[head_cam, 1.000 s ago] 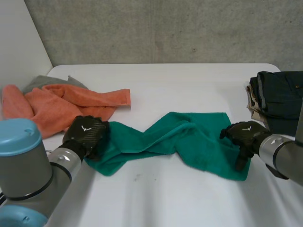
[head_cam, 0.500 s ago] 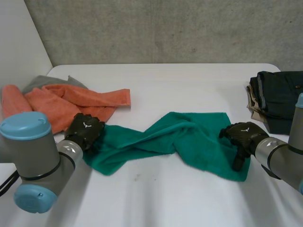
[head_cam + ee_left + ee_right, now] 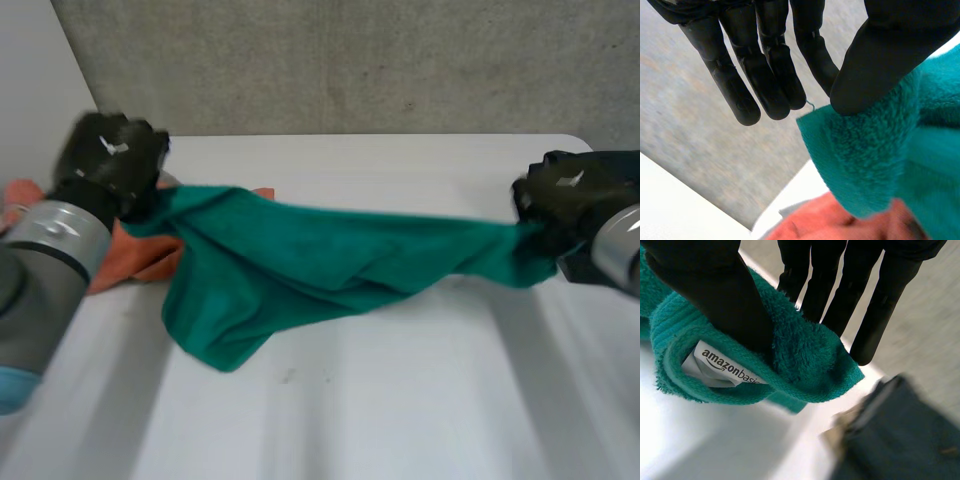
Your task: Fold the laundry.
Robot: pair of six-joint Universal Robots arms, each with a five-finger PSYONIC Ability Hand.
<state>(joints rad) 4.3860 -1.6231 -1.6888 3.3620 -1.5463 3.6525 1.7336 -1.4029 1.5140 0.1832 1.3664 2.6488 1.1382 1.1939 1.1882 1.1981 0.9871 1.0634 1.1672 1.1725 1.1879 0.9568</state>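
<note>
A green towel (image 3: 330, 255) hangs stretched in the air between my two hands above the white table (image 3: 420, 400). My left hand (image 3: 105, 160) is raised at the far left and pinches one corner of the towel (image 3: 875, 155) between thumb and straight fingers (image 3: 775, 65). At the right, my right hand (image 3: 565, 195) pinches the opposite corner, the one with the white label (image 3: 720, 367), thumb (image 3: 715, 285) pressed on the towel (image 3: 800, 355) against the fingers. The towel sags lowest near its left end, its lowest fold close to the table.
An orange towel (image 3: 135, 255) lies crumpled at the table's left, under my left hand, and shows as orange cloth (image 3: 830, 225) below the pinched corner. A stack of dark folded clothes (image 3: 900, 440) sits at the right edge, behind my right hand. A concrete wall (image 3: 350, 60) stands behind.
Both hands have closed on the towel's ends and risen, lifting it off the table. The left hand went up and back, the right up and outward, pulling the towel taut.
</note>
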